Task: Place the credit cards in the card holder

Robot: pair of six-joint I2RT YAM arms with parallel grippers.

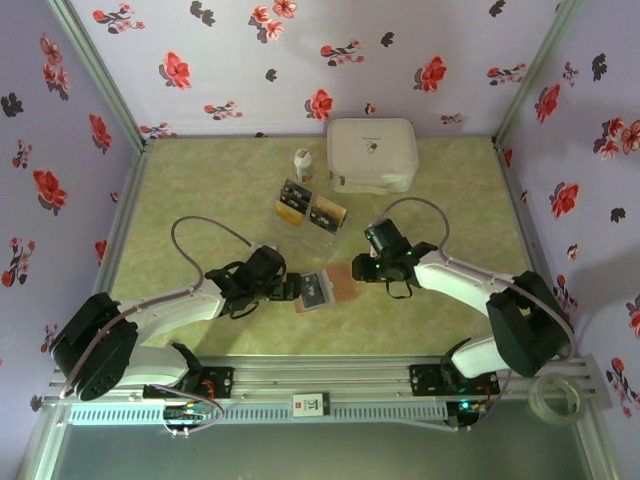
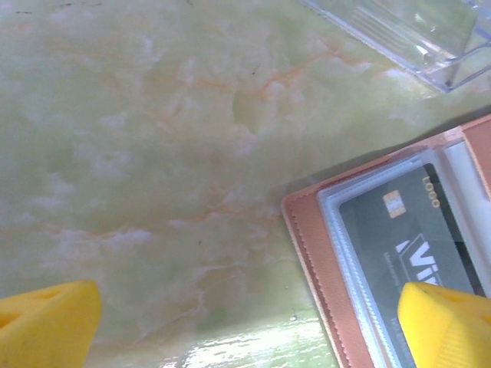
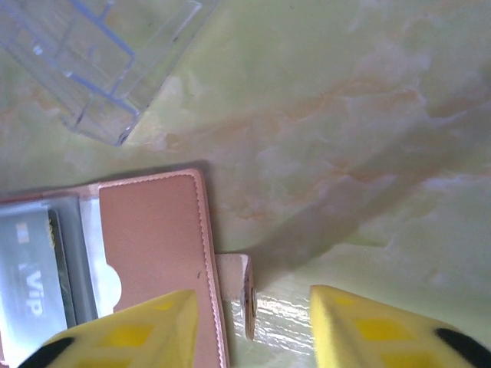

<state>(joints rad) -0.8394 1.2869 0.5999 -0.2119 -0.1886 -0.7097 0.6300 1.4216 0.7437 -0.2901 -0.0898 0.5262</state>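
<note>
**Card holder lying open between two grippers**

The green marbled table (image 1: 200, 190) is spreading across the middle of the top view, with a big white case (image 1: 372, 155) sitting at upper centre. The left gripper (image 2: 245, 330) is hovering left of centre, its jaws spread wide. The right gripper (image 3: 253, 322) is hovering right of centre, its jaws standing partly apart around the clasp tab (image 3: 234, 291) and pinching nothing. The reddish-brown card holder (image 3: 153, 245) is lying open at centre between them, a black credit card (image 2: 406, 230) showing in its sleeve. More credit cards (image 1: 310, 207) are standing in a clear stand (image 1: 322, 238) just above it, near a small white bottle (image 1: 303, 165).
</note>
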